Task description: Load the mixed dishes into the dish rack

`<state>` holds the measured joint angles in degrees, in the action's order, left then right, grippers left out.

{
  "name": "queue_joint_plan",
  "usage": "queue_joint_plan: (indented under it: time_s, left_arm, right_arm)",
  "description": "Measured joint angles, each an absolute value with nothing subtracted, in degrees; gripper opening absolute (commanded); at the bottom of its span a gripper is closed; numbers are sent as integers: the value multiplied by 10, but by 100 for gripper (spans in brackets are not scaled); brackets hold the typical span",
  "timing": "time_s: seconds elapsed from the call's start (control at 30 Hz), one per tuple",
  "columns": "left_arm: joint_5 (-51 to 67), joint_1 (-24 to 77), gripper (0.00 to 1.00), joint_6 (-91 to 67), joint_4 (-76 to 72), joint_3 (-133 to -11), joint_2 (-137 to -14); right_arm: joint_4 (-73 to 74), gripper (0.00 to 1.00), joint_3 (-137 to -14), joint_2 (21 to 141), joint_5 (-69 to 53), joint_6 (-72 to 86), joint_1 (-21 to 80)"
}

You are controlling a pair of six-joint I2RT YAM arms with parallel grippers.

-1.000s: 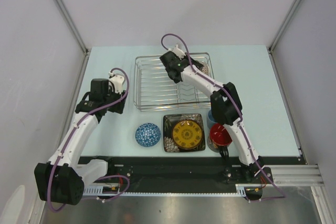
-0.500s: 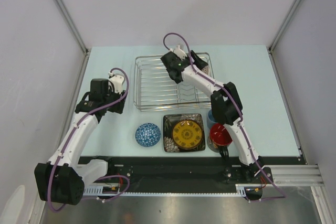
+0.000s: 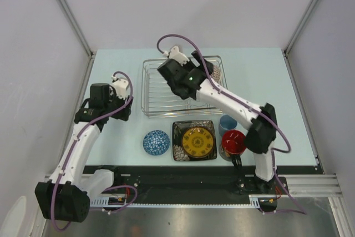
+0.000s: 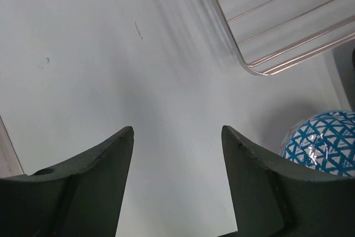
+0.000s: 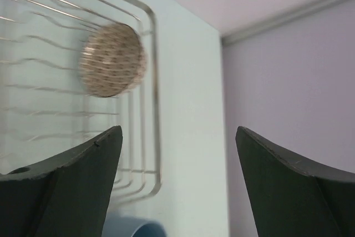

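Observation:
The speckled bowl (image 3: pixel 215 74) (image 5: pixel 112 59) lies in the far right corner of the wire dish rack (image 3: pixel 160 90) (image 5: pixel 155 109) (image 4: pixel 245 65). My right gripper (image 3: pixel 195 66) (image 5: pixel 178 129) hovers over the rack, open and empty, drawn back from the bowl. In front of the rack sit the square black plate with a yellow centre (image 3: pixel 194 140), the light blue cup (image 3: pixel 227 122) (image 5: pixel 130 227) and the dark mug with a red inside (image 3: pixel 233 142). My left gripper (image 3: pixel 123 110) (image 4: pixel 177 127) stands open and empty over bare table left of the rack.
A blue-and-white patterned bowl (image 3: pixel 156 142) (image 4: pixel 321 140) lies upside down left of the plate. Grey walls close in the table on the left, back and right. The black base rail (image 3: pixel 183 178) runs along the near edge.
My right gripper has opened and swung left and back from the speckled bowl, which stays in the rack. The left arm barely moved.

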<state>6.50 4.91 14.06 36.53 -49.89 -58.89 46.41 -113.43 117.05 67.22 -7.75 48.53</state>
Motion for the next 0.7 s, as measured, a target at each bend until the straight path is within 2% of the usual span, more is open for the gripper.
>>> queue_joint_plan:
  time_s: [0.1,0.2,0.3,0.37,0.5,0.7]
  left_arm:
    - [89,42,69,158,383,-509,-561]
    - [106,42,70,183,405,-514,-543]
    - [112,41,70,210,434,-514,-524]
    - [115,41,70,222,445,-514,-509]
    - [122,41,70,241,455,-513,-481]
    - [122,41,70,254,454,-513,-488]
  right_arm:
    - [505,79,-1133,1085,628,-31,562]
    - [548,78,-1125,1011,488,53,606]
    - [517,74,-984,909,336,124,597]
    - [511,73,-920,882,269,157,592]
    - [486,70,-837,904,169,200,602]
    - [419,65,-818,973,58,230,629]
